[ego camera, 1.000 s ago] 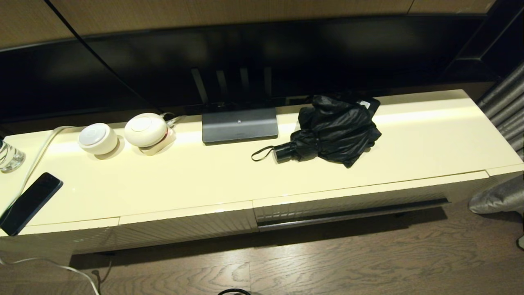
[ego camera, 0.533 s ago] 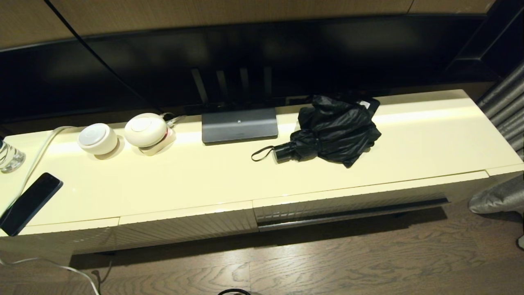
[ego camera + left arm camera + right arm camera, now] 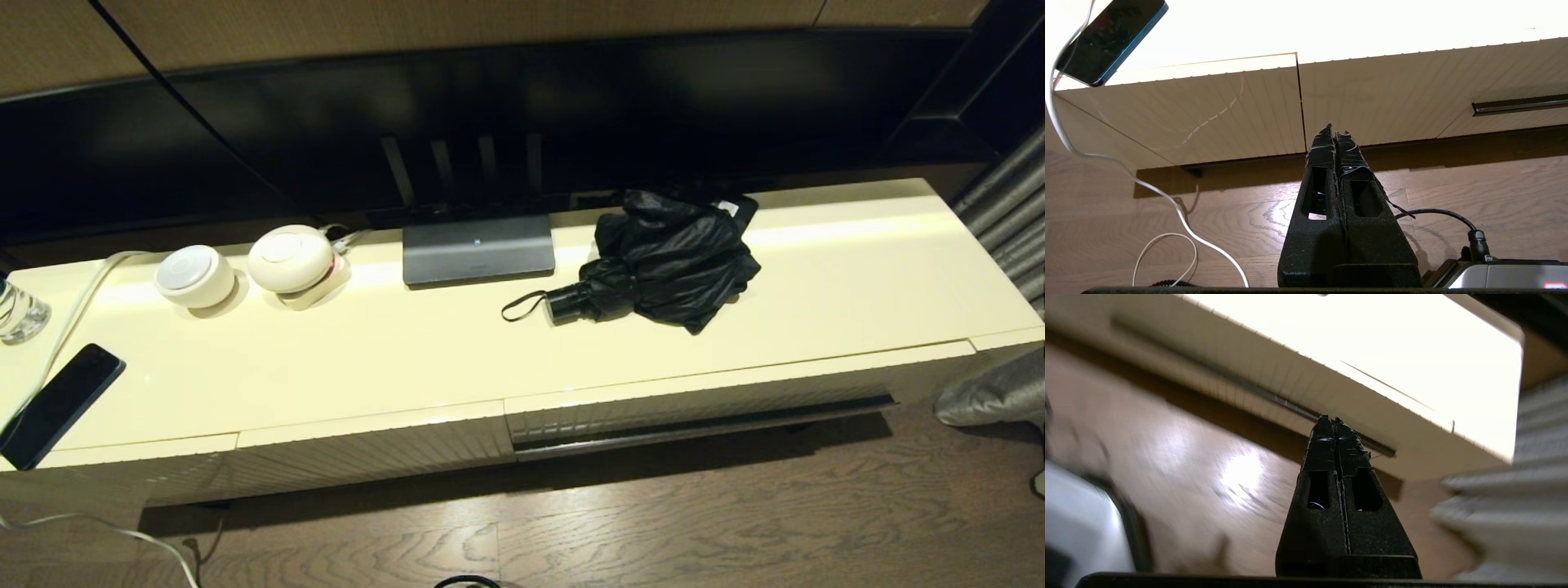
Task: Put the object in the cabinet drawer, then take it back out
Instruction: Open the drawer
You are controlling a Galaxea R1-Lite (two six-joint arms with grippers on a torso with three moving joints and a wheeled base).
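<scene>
The black folding umbrella (image 3: 669,257) lies on the cream cabinet top (image 3: 457,351), right of centre, its short handle (image 3: 565,303) and strap loop pointing left. The cabinet drawer (image 3: 694,406) is closed below it, ribbed front with a dark strip (image 3: 702,425) along its lower edge. Neither arm shows in the head view. My left gripper (image 3: 1334,132) is shut and empty, low above the floor, facing the ribbed panels left of the drawer. My right gripper (image 3: 1332,421) is also shut and empty, low, pointing at the drawer's dark strip (image 3: 1274,401).
A dark router sits left of the umbrella. Two white round devices (image 3: 290,259) and a white cable lie further left. A black phone (image 3: 57,404) and a glass (image 3: 18,312) are at the left end. Grey curtain (image 3: 1008,212) hangs at the right.
</scene>
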